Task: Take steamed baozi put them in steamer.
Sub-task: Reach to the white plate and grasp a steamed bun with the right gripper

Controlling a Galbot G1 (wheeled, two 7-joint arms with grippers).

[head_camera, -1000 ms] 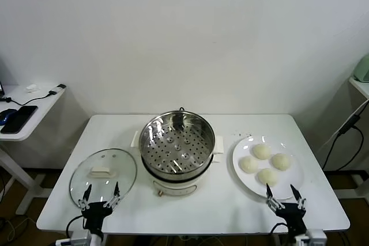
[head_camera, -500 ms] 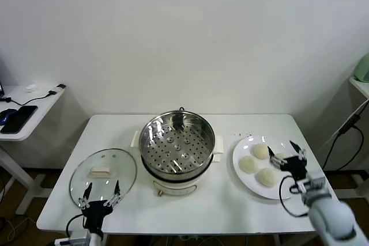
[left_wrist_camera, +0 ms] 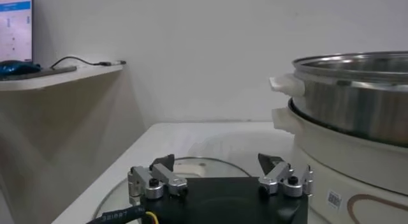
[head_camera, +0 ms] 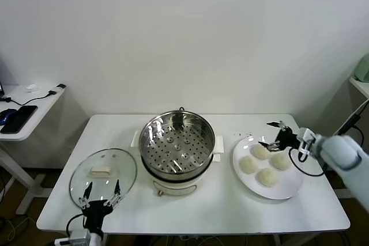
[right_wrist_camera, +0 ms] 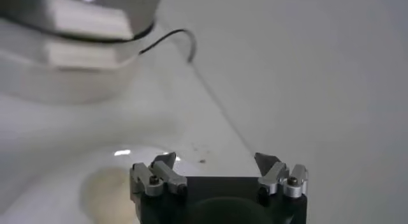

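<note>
Head view: steamer point(head_camera: 177, 147) sits mid-table point(head_camera: 190, 205), perforated tray bare. Glass lid point(head_camera: 103, 175) lies flat to its left. White plate point(head_camera: 267, 167) to its right carries four steamed baozi point(head_camera: 260, 151), clustered and touching or nearly so. My right gripper point(head_camera: 275, 135) reaches in from the right edge, fingers spread, above the plate's far rim, just beside the farthest bun, nothing held. My left gripper point(head_camera: 100, 196) is parked at the near table edge by the lid, fingers spread, empty.

Left wrist view: my left gripper point(left_wrist_camera: 220, 171) spread wide over the lid point(left_wrist_camera: 191, 168); steamer point(left_wrist_camera: 347, 110) wall close alongside; side shelf point(left_wrist_camera: 57, 75) with a screen point(left_wrist_camera: 16, 27) beyond.

Right wrist view: my right gripper point(right_wrist_camera: 217, 168) spread, nothing between the tips. Steamer point(right_wrist_camera: 76, 40) farther off, its cord point(right_wrist_camera: 175, 40) trailing on the table. A pale round shape under one finger, too blurred to tell whether it is a bun.
</note>
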